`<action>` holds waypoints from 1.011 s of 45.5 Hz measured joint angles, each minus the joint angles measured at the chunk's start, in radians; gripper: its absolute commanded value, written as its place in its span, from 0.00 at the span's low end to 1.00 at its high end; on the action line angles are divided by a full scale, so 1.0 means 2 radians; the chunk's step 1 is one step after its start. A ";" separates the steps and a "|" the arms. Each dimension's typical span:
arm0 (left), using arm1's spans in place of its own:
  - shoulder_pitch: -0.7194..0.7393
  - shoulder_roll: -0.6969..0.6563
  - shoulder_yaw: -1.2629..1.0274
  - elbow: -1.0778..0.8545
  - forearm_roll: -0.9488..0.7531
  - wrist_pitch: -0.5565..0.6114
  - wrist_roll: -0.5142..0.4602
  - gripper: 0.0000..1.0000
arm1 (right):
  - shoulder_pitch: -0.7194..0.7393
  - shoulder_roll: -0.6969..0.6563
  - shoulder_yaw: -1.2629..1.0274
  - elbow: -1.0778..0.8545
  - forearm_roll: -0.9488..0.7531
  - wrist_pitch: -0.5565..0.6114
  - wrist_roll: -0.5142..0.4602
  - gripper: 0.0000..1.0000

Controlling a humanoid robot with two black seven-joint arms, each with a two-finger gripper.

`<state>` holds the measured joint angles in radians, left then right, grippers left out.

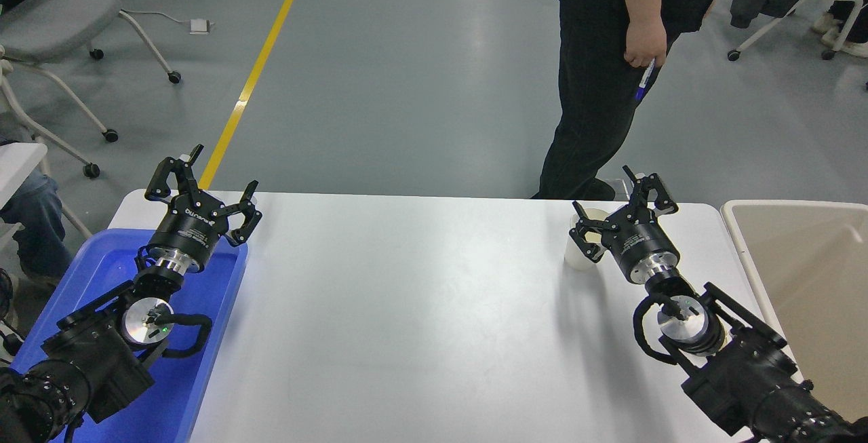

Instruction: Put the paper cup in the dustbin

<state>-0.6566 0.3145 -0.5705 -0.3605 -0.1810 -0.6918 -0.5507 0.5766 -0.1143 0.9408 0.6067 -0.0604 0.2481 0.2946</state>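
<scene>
The white paper cup (578,247) stands upright on the white table (407,307) near its far right part. My right gripper (618,200) is open just to the cup's right and above it, its left finger in front of the cup's rim, so part of the cup is hidden. The beige dustbin (800,253) stands at the table's right edge, right of the right arm. My left gripper (207,178) is open and parked over the far end of the blue tray at the lower left.
A blue tray (203,361) lies at the table's left end under the left arm. A person in black stands at the far side, hand (641,43) holding a pen. Wheeled chairs stand on the floor at the back left and right.
</scene>
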 measured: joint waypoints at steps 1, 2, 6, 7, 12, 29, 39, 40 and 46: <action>0.000 0.000 0.000 0.000 0.000 0.000 0.000 1.00 | 0.000 0.000 0.000 0.000 0.000 0.000 0.000 1.00; 0.000 0.000 0.000 0.000 0.000 0.000 0.000 1.00 | 0.000 0.000 0.000 0.000 0.000 0.000 0.000 1.00; 0.000 0.000 0.000 0.000 0.000 0.000 0.000 1.00 | 0.000 0.000 0.000 0.000 -0.001 0.001 0.000 1.00; 0.000 0.000 0.000 0.000 0.000 0.000 0.000 1.00 | 0.000 0.000 0.000 0.000 -0.001 0.001 0.000 1.00; 0.000 0.000 0.000 0.000 0.000 0.000 0.000 1.00 | 0.000 -0.001 0.000 0.000 -0.002 0.002 0.000 1.00; 0.000 0.000 0.000 0.000 0.000 0.000 0.000 1.00 | -0.006 -0.007 -0.025 0.004 -0.005 0.004 -0.001 1.00; 0.000 0.000 0.000 0.000 0.000 0.000 0.000 1.00 | -0.004 -0.027 -0.041 0.012 -0.005 0.004 0.000 1.00; 0.000 0.000 0.000 0.000 0.000 0.000 0.000 1.00 | -0.004 -0.032 -0.046 0.013 -0.005 0.004 0.000 1.00; 0.000 0.000 0.000 0.000 0.000 0.000 0.000 1.00 | -0.001 -0.057 -0.071 0.027 -0.006 0.004 -0.001 1.00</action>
<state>-0.6566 0.3148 -0.5703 -0.3605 -0.1810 -0.6918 -0.5507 0.5749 -0.2284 0.7994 0.6605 -0.0715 0.2568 0.2933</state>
